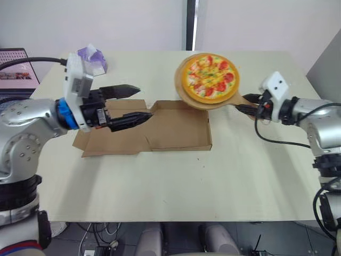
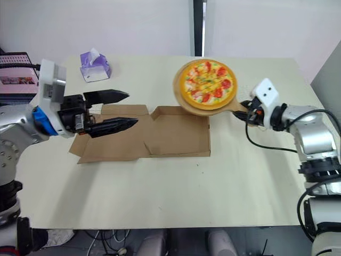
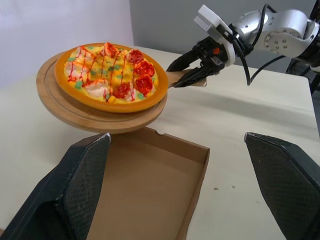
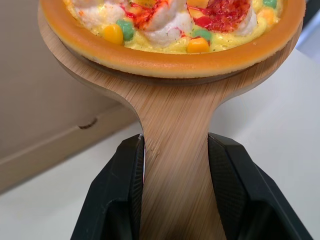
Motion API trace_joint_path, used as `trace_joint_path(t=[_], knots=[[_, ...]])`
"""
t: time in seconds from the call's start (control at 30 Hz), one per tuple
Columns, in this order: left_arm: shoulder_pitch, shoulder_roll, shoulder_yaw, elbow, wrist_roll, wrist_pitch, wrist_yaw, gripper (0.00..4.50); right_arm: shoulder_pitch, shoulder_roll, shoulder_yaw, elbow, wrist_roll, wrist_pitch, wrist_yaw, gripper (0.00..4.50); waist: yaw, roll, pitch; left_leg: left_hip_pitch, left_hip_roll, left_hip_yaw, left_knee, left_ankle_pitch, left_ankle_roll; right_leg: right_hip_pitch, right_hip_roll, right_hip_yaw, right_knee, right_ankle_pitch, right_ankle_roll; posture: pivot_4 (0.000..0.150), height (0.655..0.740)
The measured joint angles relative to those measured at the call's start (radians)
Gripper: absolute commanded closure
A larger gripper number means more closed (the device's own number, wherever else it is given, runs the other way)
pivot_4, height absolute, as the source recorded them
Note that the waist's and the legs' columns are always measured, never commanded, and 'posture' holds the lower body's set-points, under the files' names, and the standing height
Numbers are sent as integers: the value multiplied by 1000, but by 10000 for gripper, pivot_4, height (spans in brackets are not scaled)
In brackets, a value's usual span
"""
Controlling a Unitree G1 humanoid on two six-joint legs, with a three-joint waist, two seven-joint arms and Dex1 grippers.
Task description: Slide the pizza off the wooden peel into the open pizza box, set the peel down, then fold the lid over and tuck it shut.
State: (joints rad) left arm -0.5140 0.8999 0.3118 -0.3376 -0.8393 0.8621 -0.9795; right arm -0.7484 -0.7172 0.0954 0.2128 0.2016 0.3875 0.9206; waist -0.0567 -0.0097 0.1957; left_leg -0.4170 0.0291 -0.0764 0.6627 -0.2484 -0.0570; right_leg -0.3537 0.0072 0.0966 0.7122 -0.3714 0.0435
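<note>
A round pizza [image 1: 209,77] with red and yellow toppings lies on a round wooden peel [image 1: 213,101], held in the air over the far right corner of the open cardboard pizza box [image 1: 178,130]. My right gripper [image 1: 246,103] is shut on the peel's handle [image 4: 175,165]. The box's flat lid [image 1: 114,140] extends to the left. Above that lid my left gripper [image 1: 139,102] hovers open, fingers pointing right toward the tray. In the left wrist view the pizza [image 3: 111,75] sits above the box's far wall [image 3: 175,142].
A purple tissue box [image 2: 95,65] stands at the table's far left. The pale table [image 1: 176,186] has free surface in front of the cardboard box and to its right. A dark object with a pink label [image 1: 15,66] sits beyond the left edge.
</note>
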Motion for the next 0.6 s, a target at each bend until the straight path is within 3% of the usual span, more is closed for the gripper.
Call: trace_joint_path(t=[0.27, 0.6], knots=[[140, 47, 148, -70, -90, 70, 62, 0, -19, 67, 34, 98, -80, -143, 11, 29127, 1, 0, 0, 0, 0, -2, 0, 0, 0, 0, 0, 0, 0, 0, 0, 1500, 7400], [188, 63, 177, -99, -138, 71, 98, 0, -73, 110, 49, 250, -181, -358, -1, 29127, -2, 0, 0, 0, 0, -1, 0, 0, 0, -1, 0, 0, 1, 0, 0, 1500, 7400]])
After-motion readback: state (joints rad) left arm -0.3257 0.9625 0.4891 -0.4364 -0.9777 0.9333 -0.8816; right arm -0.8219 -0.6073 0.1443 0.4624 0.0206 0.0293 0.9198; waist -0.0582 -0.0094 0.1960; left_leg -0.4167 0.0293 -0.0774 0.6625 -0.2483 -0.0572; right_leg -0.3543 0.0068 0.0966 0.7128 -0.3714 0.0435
